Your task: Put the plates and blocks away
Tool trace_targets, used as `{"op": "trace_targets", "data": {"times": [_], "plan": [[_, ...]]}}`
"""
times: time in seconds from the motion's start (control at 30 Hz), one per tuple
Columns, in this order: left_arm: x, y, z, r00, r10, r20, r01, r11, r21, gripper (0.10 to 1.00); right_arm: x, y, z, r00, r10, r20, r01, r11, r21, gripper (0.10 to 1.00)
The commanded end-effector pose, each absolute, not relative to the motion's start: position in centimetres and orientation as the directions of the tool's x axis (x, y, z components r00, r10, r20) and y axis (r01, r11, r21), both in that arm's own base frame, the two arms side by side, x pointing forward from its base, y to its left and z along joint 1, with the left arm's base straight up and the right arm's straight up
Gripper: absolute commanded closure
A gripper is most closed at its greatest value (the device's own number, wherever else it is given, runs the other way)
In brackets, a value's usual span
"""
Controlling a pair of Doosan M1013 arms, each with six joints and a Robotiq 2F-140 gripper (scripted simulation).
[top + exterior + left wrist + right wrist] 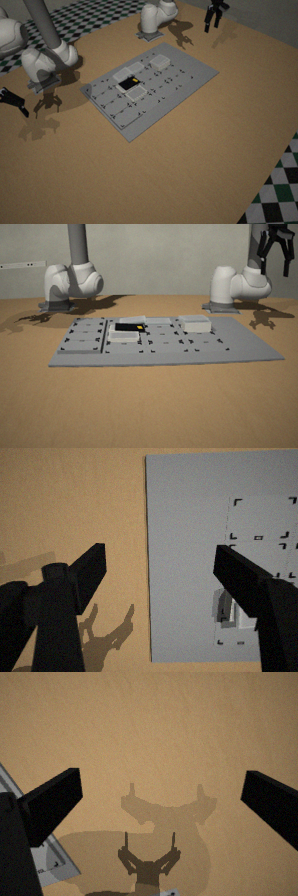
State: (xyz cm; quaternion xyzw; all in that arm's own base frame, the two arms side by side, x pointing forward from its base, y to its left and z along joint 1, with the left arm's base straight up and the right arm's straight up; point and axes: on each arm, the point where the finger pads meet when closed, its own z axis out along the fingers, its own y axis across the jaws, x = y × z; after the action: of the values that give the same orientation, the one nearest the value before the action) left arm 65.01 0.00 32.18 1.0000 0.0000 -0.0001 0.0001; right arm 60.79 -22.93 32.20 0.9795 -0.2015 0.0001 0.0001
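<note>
A white block (159,62) (196,325) (246,619) sits at bay 21. A pale plate (136,67) (159,321) is at bay 12. Another pale plate (122,75) (132,319) at bay 13 looks slightly tilted. A black piece with a yellow patch (127,83) (127,327) lies offset over a white body at bay 23. A pale-rimmed piece (137,93) (124,337) is at bay 33; its kind is unclear. My left gripper (211,29) (274,274) (160,558) is partly open, empty, high beside column 1. My right gripper (161,784) is open, empty, beyond the raised column.
The grey deck (198,71) (251,351) has small black corner pieces and a raised column 4 (81,344) on the exterior view's left. Both arm bases stand along the deck's front side. The block and plates stand close together in columns 1 to 3.
</note>
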Motion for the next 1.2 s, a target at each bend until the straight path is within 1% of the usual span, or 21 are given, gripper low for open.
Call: {"op": "trace_targets", "data": {"times": [0.0,0.2,0.3,0.67,0.77,1.1,1.17], "plan": [[65.0,0.0,32.3,1.000,0.000,0.001,0.000,-1.000,0.000,0.400,60.2,-24.4,32.3,0.906,-0.423,0.001,-0.423,-0.906,0.000,0.098],[65.0,0.0,32.3,1.000,0.000,0.001,0.000,-1.000,0.000,0.400,59.1,-27.2,32.3,0.906,-0.423,0.001,-0.423,-0.906,0.000,0.098],[65.0,0.0,32.3,1.000,0.000,0.001,0.000,-1.000,0.000,0.400,58.4,-28.5,32.3,0.866,-0.500,0.001,-0.500,-0.866,0.000,0.098],[65.0,0.0,32.3,1.000,0.000,0.001,0.000,-1.000,0.000,0.400,56.3,-32.5,32.3,0.866,-0.500,0.001,-0.500,-0.866,0.000,0.098],[65.0,0.0,32.3,1.000,0.000,0.001,0.000,-1.000,0.000,0.400,55.5,-33.8,32.3,0.819,-0.574,0.001,-0.574,-0.819,0.000,0.098],[65.0,0.0,32.3,1.000,0.000,0.001,0.000,-1.000,0.000,0.400,53.4,-37.1,32.3,0.819,-0.574,0.001,-0.574,-0.819,0.000,0.098],[65.0,0.0,32.3,1.000,0.000,0.001,0.000,-1.000,0.000,0.400,52.8,-37.9,32.3,0.779,-0.627,0.001,-0.627,-0.779,0.000,0.098]]}}
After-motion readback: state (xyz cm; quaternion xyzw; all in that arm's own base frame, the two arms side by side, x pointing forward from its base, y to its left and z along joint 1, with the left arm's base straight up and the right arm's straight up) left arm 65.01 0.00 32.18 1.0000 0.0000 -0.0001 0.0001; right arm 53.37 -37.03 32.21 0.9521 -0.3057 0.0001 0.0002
